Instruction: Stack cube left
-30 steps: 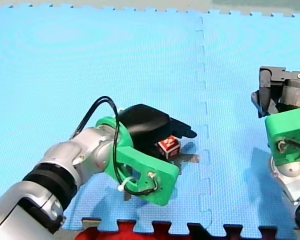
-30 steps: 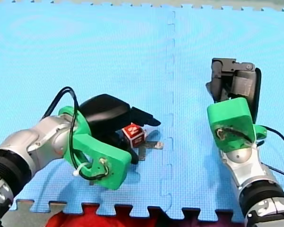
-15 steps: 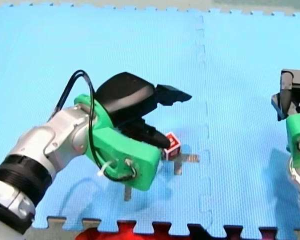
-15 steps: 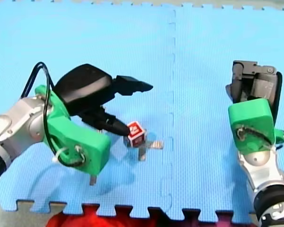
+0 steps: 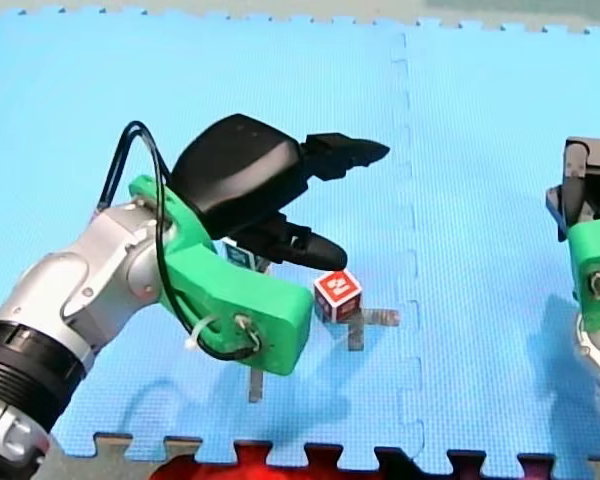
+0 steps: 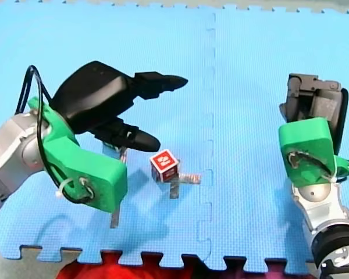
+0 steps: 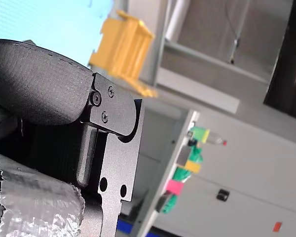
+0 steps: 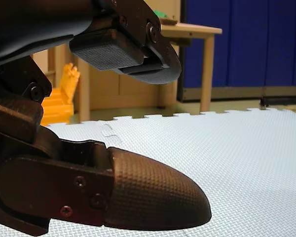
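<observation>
A red cube [image 5: 337, 293] with white marks sits on the blue mat, on a cross of grey tape [image 5: 370, 320]. My left hand [image 5: 365, 204] hovers above and to the left of it, open, not touching it. A second cube [image 5: 239, 257], white with a teal face, peeks out from under that hand's palm and is mostly hidden. My right hand [image 6: 311, 100] is at the right edge of the mat, holding nothing. Dark fingers [image 8: 138, 192] over the mat show in the second wrist view.
The blue foam mat [image 5: 480, 120] has a seam running down its middle. Another strip of grey tape [image 5: 254, 385] lies near the front edge. A red surface [image 5: 280, 470] shows below the mat's toothed front border.
My left hand let go of the red cube and rose up and to the left. The cube now stands free on the tape cross. The right arm drew back to the right.
</observation>
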Controlling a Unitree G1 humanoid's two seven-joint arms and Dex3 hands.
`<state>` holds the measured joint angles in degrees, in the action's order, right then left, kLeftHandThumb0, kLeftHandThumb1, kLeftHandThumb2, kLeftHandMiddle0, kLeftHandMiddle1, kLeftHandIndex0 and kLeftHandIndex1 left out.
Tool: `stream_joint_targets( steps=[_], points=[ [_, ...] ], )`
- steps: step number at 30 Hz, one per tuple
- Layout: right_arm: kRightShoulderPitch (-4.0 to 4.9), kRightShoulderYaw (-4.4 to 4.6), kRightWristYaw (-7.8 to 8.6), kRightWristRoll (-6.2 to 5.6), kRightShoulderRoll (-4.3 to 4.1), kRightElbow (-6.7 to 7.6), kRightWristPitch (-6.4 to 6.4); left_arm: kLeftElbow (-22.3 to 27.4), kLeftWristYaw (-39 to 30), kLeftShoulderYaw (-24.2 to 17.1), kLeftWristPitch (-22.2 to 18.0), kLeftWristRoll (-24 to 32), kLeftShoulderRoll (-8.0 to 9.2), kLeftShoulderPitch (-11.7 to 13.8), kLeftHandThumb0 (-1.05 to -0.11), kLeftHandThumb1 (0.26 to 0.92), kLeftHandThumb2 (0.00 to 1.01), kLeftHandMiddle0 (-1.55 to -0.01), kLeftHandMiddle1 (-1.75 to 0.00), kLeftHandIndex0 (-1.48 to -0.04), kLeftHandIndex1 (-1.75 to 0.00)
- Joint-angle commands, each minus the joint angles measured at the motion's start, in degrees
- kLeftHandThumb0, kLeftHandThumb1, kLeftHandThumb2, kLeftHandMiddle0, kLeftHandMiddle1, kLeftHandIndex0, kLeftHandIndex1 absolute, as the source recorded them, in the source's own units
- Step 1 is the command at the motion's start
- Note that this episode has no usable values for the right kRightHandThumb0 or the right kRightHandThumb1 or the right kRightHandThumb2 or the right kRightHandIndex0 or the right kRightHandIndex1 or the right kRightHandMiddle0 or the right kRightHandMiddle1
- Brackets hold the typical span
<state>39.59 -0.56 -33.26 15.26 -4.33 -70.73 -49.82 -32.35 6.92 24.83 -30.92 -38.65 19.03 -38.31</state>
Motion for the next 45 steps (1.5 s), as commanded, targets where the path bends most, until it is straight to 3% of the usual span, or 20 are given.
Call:
stream_joint_targets(
  steps=[1,5,10,14,18,22,26,28,30,33,35,38,39,41,45],
  points=[
    [0.03,0.05,-0.36,0.03,-0.16,0.1,0.06,-0.3,0.6,-0.9,-0.7,0.6,0.98,0.7,-1.048,0.921,0.25,-0.86,-1.75,-0.46,0.0],
    [-0.38,0.1,-0.37,0.12,-0.44,0.28,-0.14,-0.5,0.9,-2.6,-0.6,1.2,2.76,2.1,-1.048,0.921,0.25,-0.86,-1.75,-0.47,0.0],
    [-2.02,-0.67,0.26,-0.55,-2.18,0.98,-1.37,-2.5,1.7,-4.4,0.2,1.2,5.71,4.1,-1.048,0.921,0.22,-0.87,-1.75,-0.45,0.0],
    [-2.98,-1.17,0.64,-0.91,-3.33,1.63,-2.05,-2.7,0.7,-5.4,1.5,2.5,6.02,5.1,-1.048,0.921,0.21,-0.87,-1.75,-0.42,0.0],
    [-3.38,-1.63,1.63,-1.45,-3.9,1.6,-2.33,-6.3,3.2,-5.1,1.5,1.6,5.85,5.0,-1.048,0.921,0.2,-0.86,-1.75,-0.43,-0.01],
    [-4.17,-1.02,0.47,-0.18,-4.59,2.14,-2.96,-8.5,5.5,-4.6,1.2,0.6,5.99,4.7,-1.048,0.921,0.18,-0.86,-1.75,-0.46,-0.02],
    [-6.65,-0.22,-1.81,1.83,-4.94,3.78,-5.48,-7.9,6.2,-4.9,1.8,0.4,6.81,5.3,-1.048,0.921,0.17,-0.86,-1.75,-0.47,-0.02],
    [-8.49,0.09,-2.79,2.81,-5.41,4.79,-7.17,-8.5,6.4,-5.1,1.2,0.7,7.43,5.3,-1.048,0.921,0.15,-0.86,-1.75,-0.53,-0.04],
    [-10.16,0.01,-2.78,3.06,-6.1,5.46,-8.75,-9.2,6.0,-5.5,0.9,1.5,7.55,5.2,-1.048,0.921,0.12,-0.86,-1.75,-0.56,-0.05],
    [-11.97,-0.24,-2.44,2.96,-6.8,6.15,-10.33,-10.2,5.7,-6.2,0.8,3.2,7.04,5.7,-1.048,0.92,0.07,-0.9,-1.75,-0.61,-0.04],
    [-12.76,-0.37,-2.88,3.22,-7.19,6.59,-11.01,-10.9,6.0,-6.4,0.7,3.8,6.72,5.9,-1.048,0.916,0.06,-0.91,-1.75,-0.62,-0.04],
    [-14.55,0.0,-6.23,6.02,-7.84,8.63,-11.93,-12.1,5.5,-6.6,0.0,4.9,6.17,5.8,-1.048,0.894,0.03,-0.94,-1.75,-0.73,-0.08],
    [-15.62,0.07,-6.74,6.7,-7.92,9.95,-12.29,-12.7,5.1,-6.8,-0.3,5.5,5.92,5.7,-1.048,0.885,0.02,-0.95,-1.75,-0.77,-0.08],
    [-17.37,0.08,-6.42,7.02,-7.95,12.05,-12.55,-13.7,4.5,-6.9,-0.7,6.3,5.56,5.5,-1.048,0.876,0.01,-0.96,-1.75,-0.87,-0.08],
    [-19.55,-0.07,-5.6,7.01,-7.67,14.17,-12.63,-15.4,4.5,-7.1,-1.0,6.7,5.06,5.0,-1.048,0.863,0.0,-0.97,-1.75,-0.91,-0.07]
  ],
)
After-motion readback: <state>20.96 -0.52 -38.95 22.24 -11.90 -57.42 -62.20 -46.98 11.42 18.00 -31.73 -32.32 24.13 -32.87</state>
